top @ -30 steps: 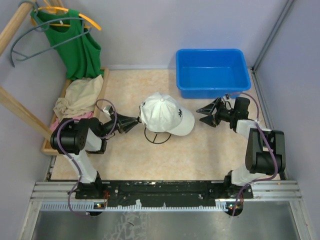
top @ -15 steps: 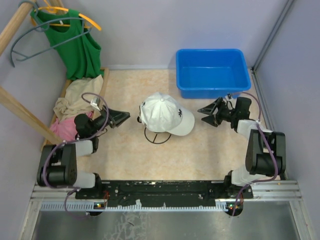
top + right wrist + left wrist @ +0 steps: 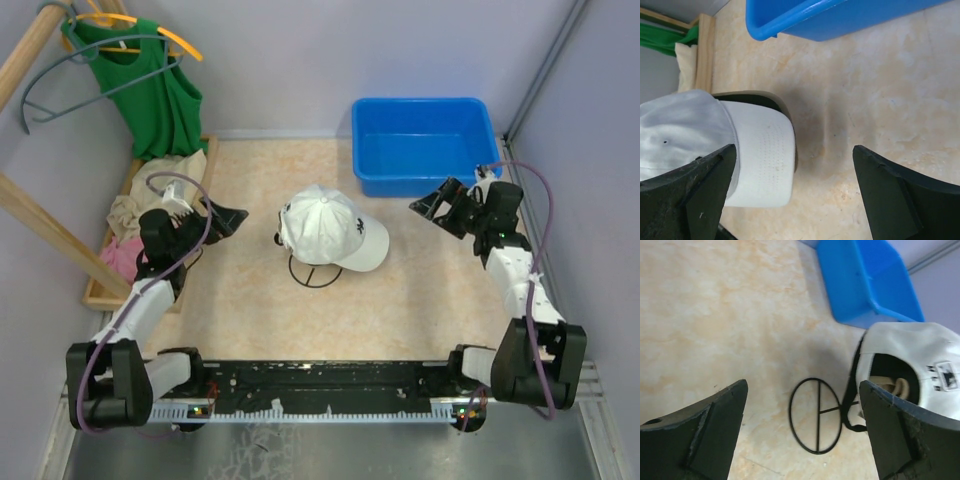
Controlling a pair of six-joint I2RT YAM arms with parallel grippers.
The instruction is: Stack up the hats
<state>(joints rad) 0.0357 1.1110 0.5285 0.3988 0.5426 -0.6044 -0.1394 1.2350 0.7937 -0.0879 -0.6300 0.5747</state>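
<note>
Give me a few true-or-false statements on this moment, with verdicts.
1. The white cap sits on the wire stand. True.
2. The left gripper holds the cap. False: it is open, apart from the cap.
3. The right gripper is open. True.
4. The bin holds a hat. False: it is empty.
5. The green top hangs on the right. False: it hangs at the left.

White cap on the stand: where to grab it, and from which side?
The brim, coming in level from the right with the right gripper. The white cap sits upright on the wire stand, brim jutting toward that side: a thin flat edge the open jaws could probably pinch top and bottom. The rounded top offers no such edge.
</note>
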